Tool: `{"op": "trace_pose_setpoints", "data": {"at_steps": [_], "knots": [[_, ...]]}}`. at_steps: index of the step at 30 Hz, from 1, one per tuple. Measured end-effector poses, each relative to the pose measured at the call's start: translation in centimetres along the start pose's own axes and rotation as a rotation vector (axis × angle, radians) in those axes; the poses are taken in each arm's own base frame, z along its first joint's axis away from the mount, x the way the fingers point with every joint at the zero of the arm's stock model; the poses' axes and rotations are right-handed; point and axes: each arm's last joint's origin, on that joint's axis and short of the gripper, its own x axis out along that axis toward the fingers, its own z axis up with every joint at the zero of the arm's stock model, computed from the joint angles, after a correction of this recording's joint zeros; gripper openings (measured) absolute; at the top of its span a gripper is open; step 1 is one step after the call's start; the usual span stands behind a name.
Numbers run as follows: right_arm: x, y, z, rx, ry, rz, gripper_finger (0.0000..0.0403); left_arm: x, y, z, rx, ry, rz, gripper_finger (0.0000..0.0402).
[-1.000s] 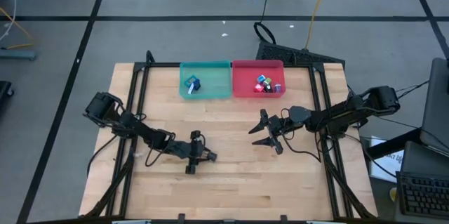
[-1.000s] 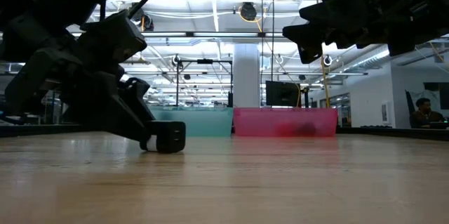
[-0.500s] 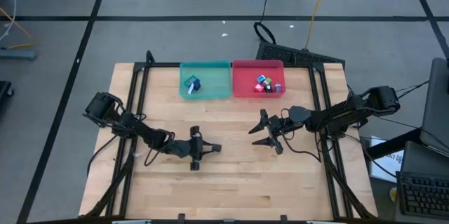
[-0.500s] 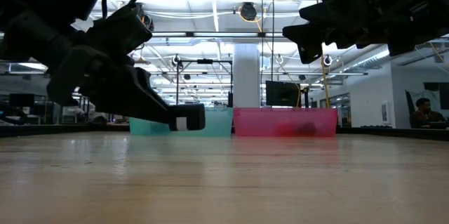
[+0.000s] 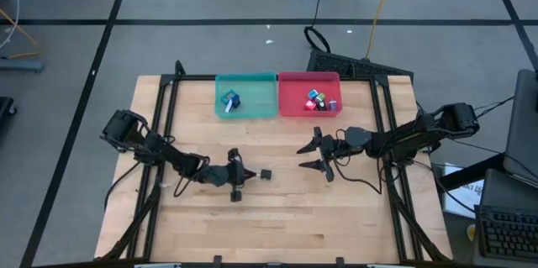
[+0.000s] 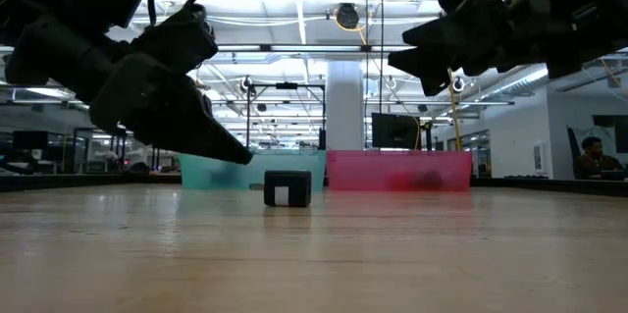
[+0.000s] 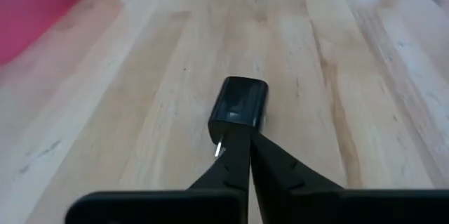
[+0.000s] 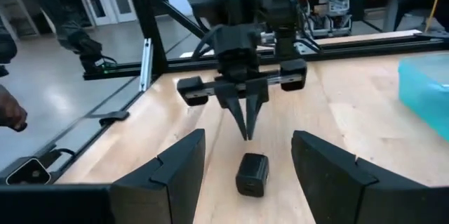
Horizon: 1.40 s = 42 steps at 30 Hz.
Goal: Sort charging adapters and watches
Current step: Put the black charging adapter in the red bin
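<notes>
The wooden tabletop (image 5: 277, 209) stands on a grey floor (image 5: 210, 41) marked with dark lines. A black frame (image 5: 168, 91) runs along the tabletop's edges. Beyond the tabletop's far edge, cables (image 5: 378, 7) trail across the floor. Beside the tabletop's right edge sits a keyboard (image 5: 508, 233). Seen level across the tabletop, a wide hall opens behind it, with a white column (image 6: 344, 105) at the centre, a dark monitor (image 6: 394, 130) just beside the column, bright ceiling lights (image 6: 294, 4) overhead, and a seated person (image 6: 592, 156) far to the column's right.
</notes>
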Motion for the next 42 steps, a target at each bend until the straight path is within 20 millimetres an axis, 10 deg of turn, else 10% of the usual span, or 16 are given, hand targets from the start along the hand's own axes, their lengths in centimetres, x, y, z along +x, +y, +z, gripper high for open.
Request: {"op": "trace_pose_setpoints", "data": {"at_steps": [5,14,21,42], "knots": [[0.0,0.0,0.0,0.000,0.000,0.003,0.0201,0.5,0.4,1.1,-0.052,-0.039,0.049,0.0026],[0.0,0.0,0.0,0.000,0.002,0.007,0.0201,1.8,2.8,2.7,-0.210,-0.075,0.151,0.0195],[0.0,0.0,-0.3,0.005,0.029,0.004,0.0201,1.8,2.1,2.7,-0.018,-0.034,-0.095,0.0282],[0.0,0.0,-0.3,-0.006,0.028,0.005,0.0201,3.6,2.3,0.3,0.032,0.009,-0.066,0.0241]]}}
